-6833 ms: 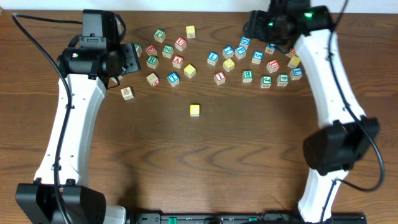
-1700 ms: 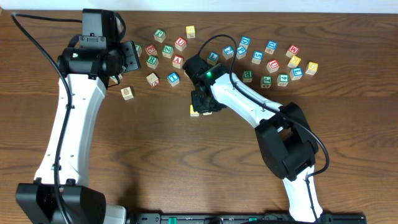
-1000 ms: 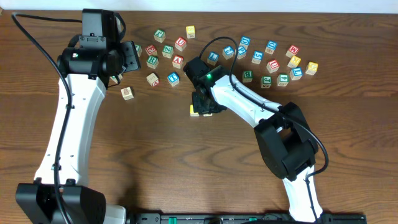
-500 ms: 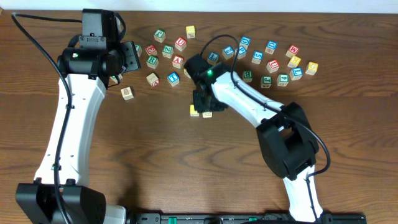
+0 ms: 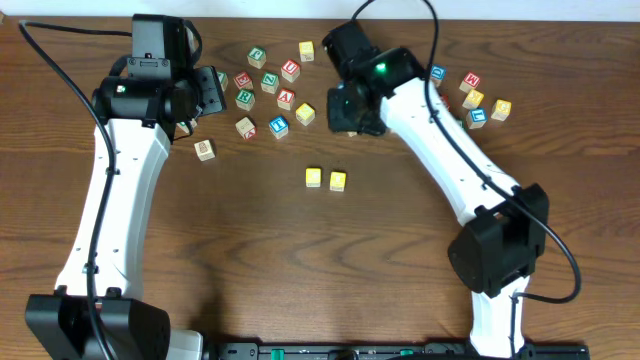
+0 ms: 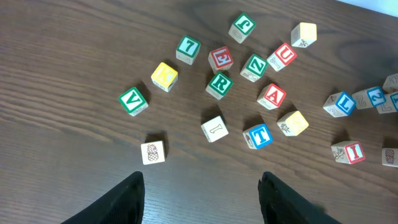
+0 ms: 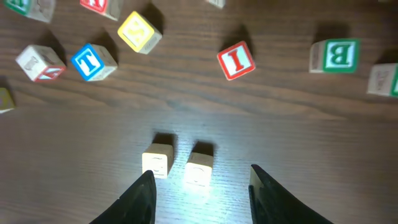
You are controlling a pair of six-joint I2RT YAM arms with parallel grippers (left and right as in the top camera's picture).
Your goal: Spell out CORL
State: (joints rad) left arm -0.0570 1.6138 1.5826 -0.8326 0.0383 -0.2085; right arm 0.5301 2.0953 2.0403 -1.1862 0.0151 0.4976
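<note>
Cubes with yellow tops [image 5: 314, 177] [image 5: 338, 181] sit side by side on the bare wooden table [image 5: 300, 270], well below the scattered letters. A slim gap of wood shows between them. From the right wrist we see the same pair [image 7: 158, 160] [image 7: 199, 167], washed pale by the light and lying just ahead of the fingertips.

We find the right claw [image 7: 200, 186] released: its dark fingers [image 7: 140, 199] stand apart, nothing is held between them, and neither touches a cube. From overhead it hangs above the pile, up and to the right of the yellow pair.

We see the left claw [image 6: 202, 186] spread and empty too, hovering over the left end of the scatter.

The green R cube [image 6: 219, 84] rests among its neighbours, just below a red E cube [image 6: 221, 58] and near a red A cube [image 6: 272, 96]. The blue L cube [image 6: 339, 104] lies further right in that view, well apart from the R. We cannot find the L from overhead, where the right arm covers that part of the pile. A blue T cube [image 6: 257, 135] sits between R and L, lower down.
</note>
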